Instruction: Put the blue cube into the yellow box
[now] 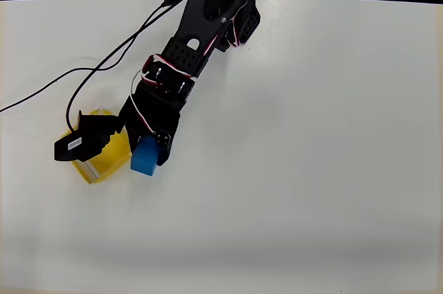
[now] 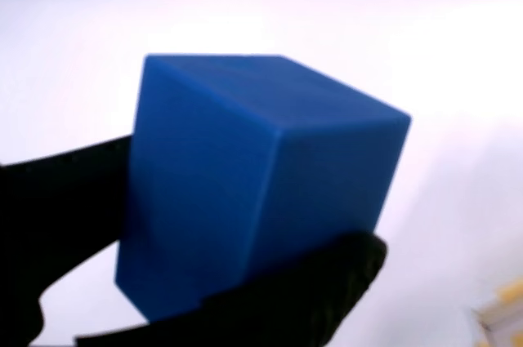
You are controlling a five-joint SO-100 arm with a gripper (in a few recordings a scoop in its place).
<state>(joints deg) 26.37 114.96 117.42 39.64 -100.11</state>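
The blue cube sits between the black fingers of my gripper, which is shut on it. In the overhead view the cube is just right of the yellow box, touching or nearly touching its right wall. A black part of the arm covers much of the box's left side. In the wrist view the blue cube is large and close, and my gripper pinches it from the left and from below. A blurred corner of the yellow box shows at the lower right edge.
The white table spreads wide to the right and below the arm. Black cables run from the arm's base across the upper left of the table. The dark band at the top marks the table's far edge.
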